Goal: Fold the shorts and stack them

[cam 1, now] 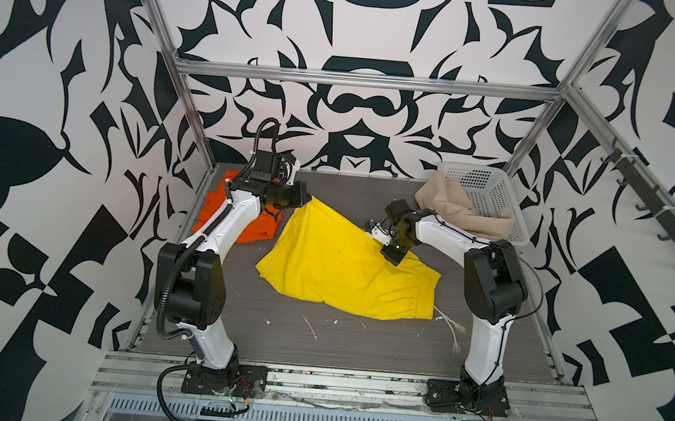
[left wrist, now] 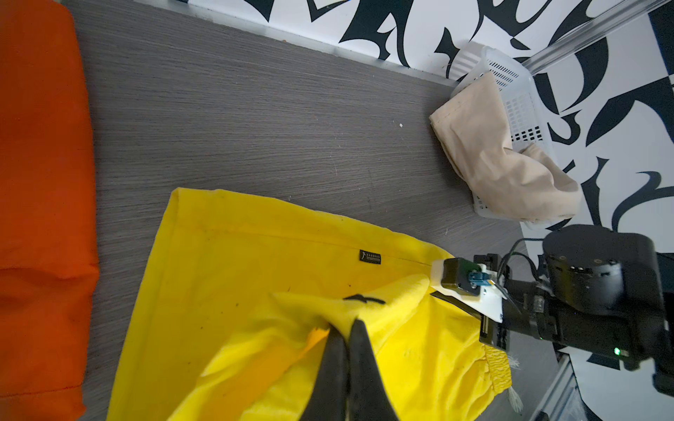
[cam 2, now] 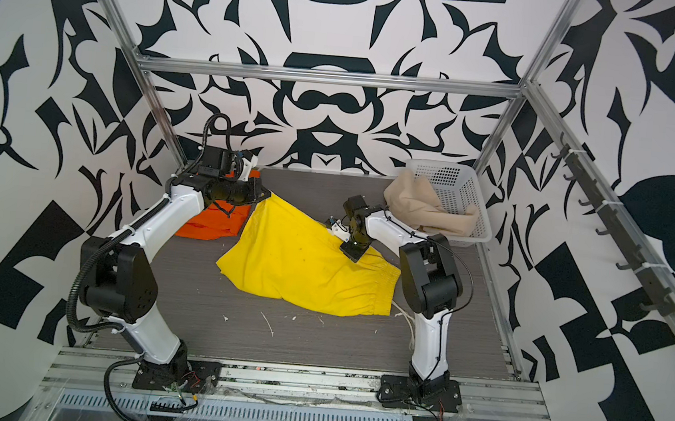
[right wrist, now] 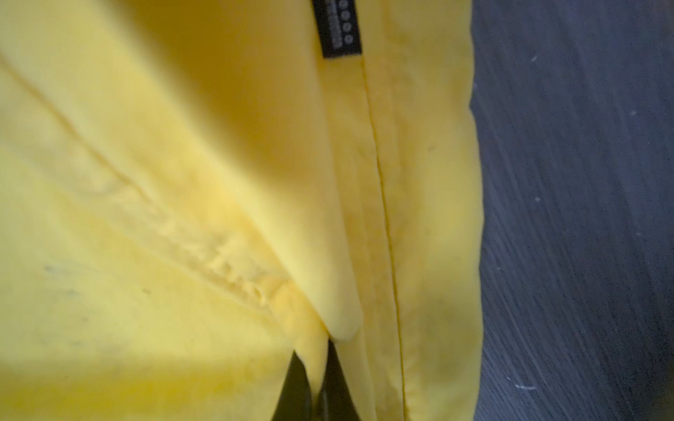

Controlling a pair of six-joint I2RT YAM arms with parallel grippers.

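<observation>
Soft matt cloth on a grey wood-grain tabletop

The yellow shorts are matt cloth, faintly flecked with dark specks, puckered at the elastic waistband toward the tabletop's right edge and bearing a small flat black label. The orange shorts at the far left corner and the beige shorts at the far right corner look equally soft and dull. The basket is white perforated plastic with a slight sheen. The tabletop is fine-grained and matt. The frame rails are brushed metal. The arm shells are smooth white plastic.
</observation>
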